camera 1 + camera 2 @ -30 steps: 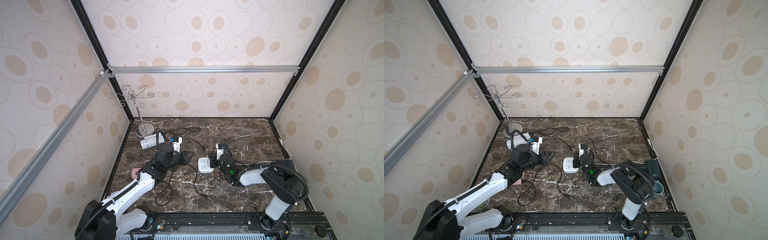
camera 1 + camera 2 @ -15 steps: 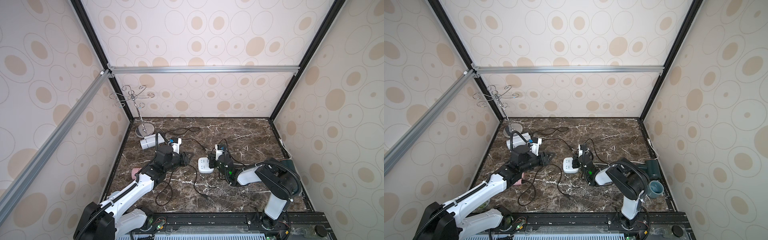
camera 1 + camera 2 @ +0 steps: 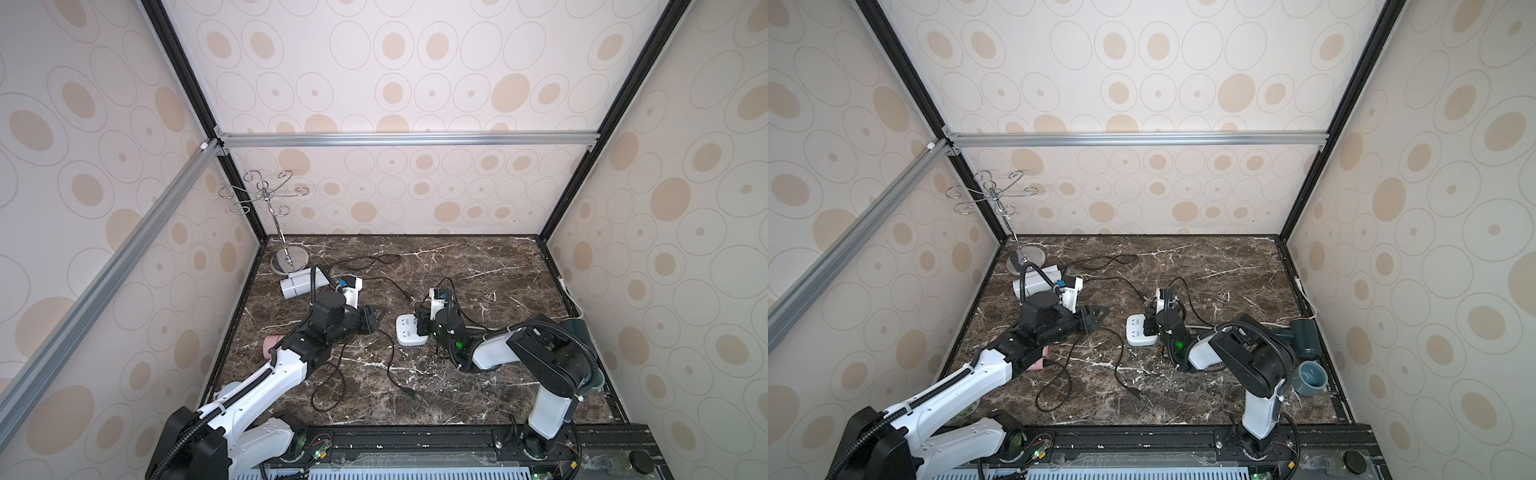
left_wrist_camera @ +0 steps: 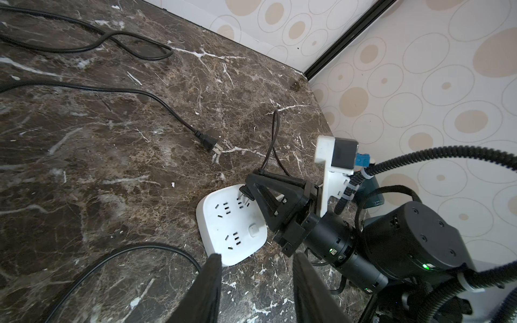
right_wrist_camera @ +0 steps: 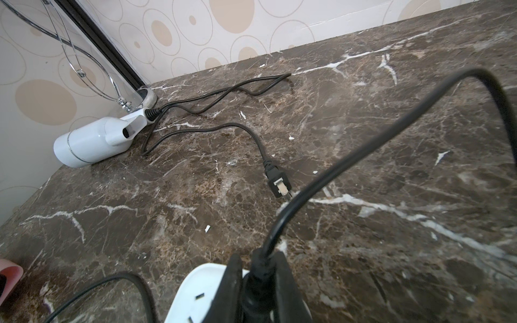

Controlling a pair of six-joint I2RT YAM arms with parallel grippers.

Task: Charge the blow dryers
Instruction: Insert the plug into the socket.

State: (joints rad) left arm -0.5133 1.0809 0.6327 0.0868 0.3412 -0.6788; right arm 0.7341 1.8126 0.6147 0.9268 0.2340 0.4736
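Note:
Over the far side of the square white power strip (image 3: 409,330) (image 5: 201,293), my right gripper (image 5: 258,279) is shut on a black plug (image 5: 258,268), whose prongs meet a socket (image 4: 242,200). That plug's cord arcs up and away. My left gripper (image 4: 257,279) stands open and empty just short of the strip's left side (image 3: 1139,330). The white blow dryer (image 3: 296,286) (image 5: 92,142) lies at the back left, with its loose plug (image 5: 278,184) (image 4: 208,144) flat on the marble. The pink dryer (image 3: 272,345) lies under my left arm. The dark green dryer (image 3: 1306,338) lies at the right wall.
A chrome hook stand (image 3: 286,262) occupies the back left corner. A teal-grey cup (image 3: 1308,376) sits at the right behind my right arm. Black cords (image 3: 390,365) loop over the marble in front of the strip and behind it (image 4: 134,50).
My left gripper has stayed about where it was, beside the power strip. The right arm's elbow has swung slightly left while its gripper stayed at the strip.

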